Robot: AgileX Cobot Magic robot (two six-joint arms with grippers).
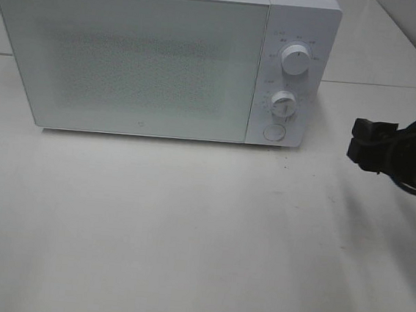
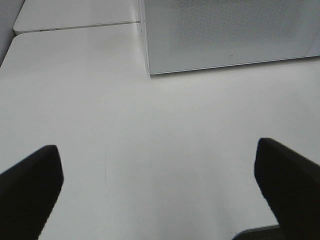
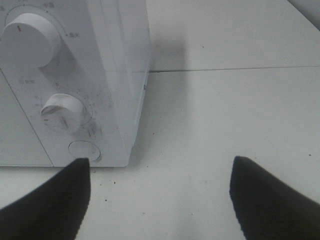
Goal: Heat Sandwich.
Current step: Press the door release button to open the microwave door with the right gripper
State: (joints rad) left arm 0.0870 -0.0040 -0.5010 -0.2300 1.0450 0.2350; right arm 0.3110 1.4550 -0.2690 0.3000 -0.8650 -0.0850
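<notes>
Microwave [image 1: 129, 60] door shut. Sandwich not visible anywhere; possibly behind the frosted door, cannot tell. Step, as I judge it: working the controls. My right pincer [image 3: 160, 170], at the right edge of the high view, has its jaws apart, empty, touching nothing, facing the lower knob [image 3: 65, 112] and round button [image 3: 84, 149]. Next move calls for squaring up on one of them. Left pincer [image 2: 157, 160] is wide apart and empty.

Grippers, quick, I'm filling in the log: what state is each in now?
Left gripper: open, holding nothing.
Right gripper: open, holding nothing.
</notes>
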